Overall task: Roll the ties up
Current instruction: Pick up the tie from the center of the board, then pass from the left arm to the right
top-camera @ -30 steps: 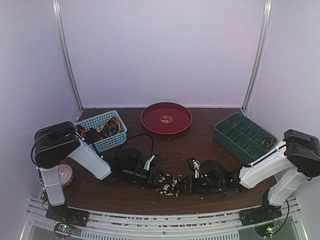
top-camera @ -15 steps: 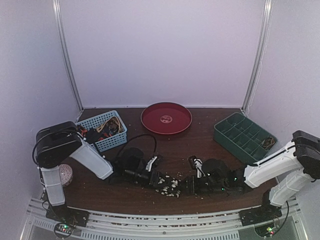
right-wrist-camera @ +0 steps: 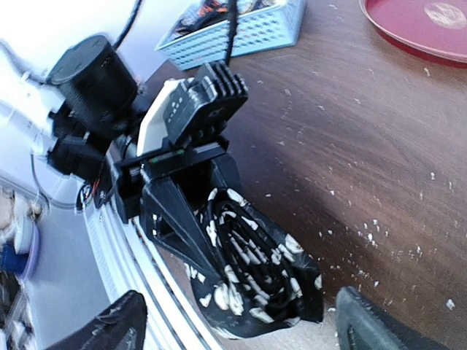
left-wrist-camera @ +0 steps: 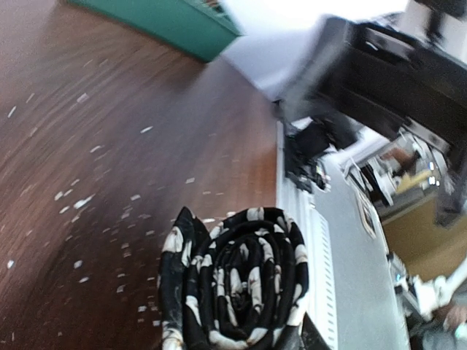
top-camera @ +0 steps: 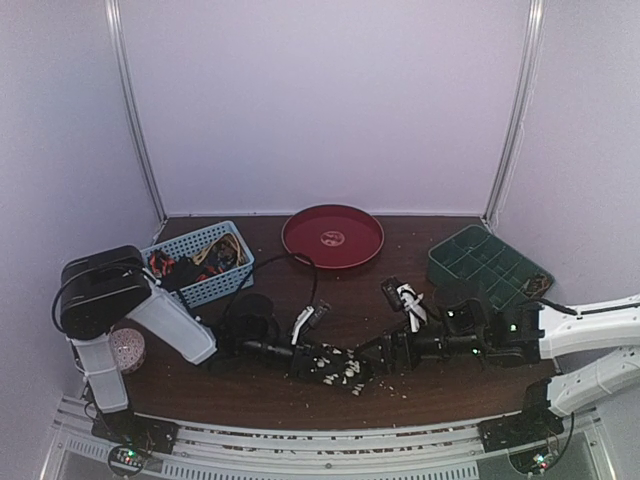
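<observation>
A dark tie with pale speckles (top-camera: 338, 368) is wound into a tight roll near the table's front edge. The left wrist view looks onto the spiral end of the tie roll (left-wrist-camera: 237, 281). My left gripper (top-camera: 322, 362) is shut on it, one black finger on each side of the roll (right-wrist-camera: 255, 262). My right gripper (top-camera: 378, 356) is open just right of the roll and does not touch it. Its two fingertips (right-wrist-camera: 102, 328) stand wide apart at the bottom of its wrist view. More ties (top-camera: 205, 255), dark and orange, lie in the blue basket (top-camera: 235, 272).
A red round tray (top-camera: 332, 237) sits at the back centre and a green compartment box (top-camera: 487, 272) at the right. A speckled pinkish ball (top-camera: 127, 348) lies by the left arm's base. Pale crumbs (top-camera: 395, 385) are scattered around the roll. The front rail runs right beside the roll.
My right gripper has opened wide, let go of the roll and drawn back to the right. My left gripper has closed on the roll and holds it.
</observation>
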You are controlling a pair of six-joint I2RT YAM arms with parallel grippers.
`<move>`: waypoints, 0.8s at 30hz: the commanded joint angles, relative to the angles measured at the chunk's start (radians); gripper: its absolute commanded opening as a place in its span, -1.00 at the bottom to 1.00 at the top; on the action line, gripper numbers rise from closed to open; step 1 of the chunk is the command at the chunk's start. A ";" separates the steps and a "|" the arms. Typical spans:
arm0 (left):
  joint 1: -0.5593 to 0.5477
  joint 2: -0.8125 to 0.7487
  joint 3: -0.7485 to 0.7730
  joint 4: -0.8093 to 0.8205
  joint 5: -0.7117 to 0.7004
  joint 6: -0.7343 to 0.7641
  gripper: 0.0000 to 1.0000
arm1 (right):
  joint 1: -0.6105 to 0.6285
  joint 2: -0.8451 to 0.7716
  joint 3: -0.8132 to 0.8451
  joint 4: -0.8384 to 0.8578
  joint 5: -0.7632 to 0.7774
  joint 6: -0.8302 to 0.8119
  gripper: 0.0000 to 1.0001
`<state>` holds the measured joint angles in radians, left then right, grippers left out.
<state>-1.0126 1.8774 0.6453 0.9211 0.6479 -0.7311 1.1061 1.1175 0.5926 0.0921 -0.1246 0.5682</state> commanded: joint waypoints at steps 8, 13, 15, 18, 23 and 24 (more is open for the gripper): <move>-0.085 -0.203 0.035 -0.125 0.073 0.433 -0.68 | 0.007 -0.014 0.084 -0.094 -0.129 -0.171 0.97; -0.105 -0.268 0.072 -0.256 0.044 0.522 -0.70 | 0.023 0.017 0.097 -0.064 -0.209 -0.198 0.78; -0.108 -0.288 0.073 -0.277 0.041 0.541 -0.70 | 0.030 0.025 0.098 -0.060 -0.222 -0.209 0.77; -0.110 -0.309 0.080 -0.323 0.028 0.564 -0.71 | 0.036 0.037 0.107 -0.077 -0.241 -0.221 0.74; -0.110 -0.314 0.092 -0.381 0.010 0.604 -0.73 | 0.044 0.018 0.101 -0.055 -0.299 -0.215 0.88; -0.110 -0.313 0.093 -0.386 0.013 0.607 -0.73 | 0.045 0.012 0.099 -0.055 -0.304 -0.218 0.90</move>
<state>-1.1233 1.5906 0.7033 0.5514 0.6807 -0.1806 1.1370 1.1496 0.6765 0.0311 -0.3656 0.3672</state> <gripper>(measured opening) 0.294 0.925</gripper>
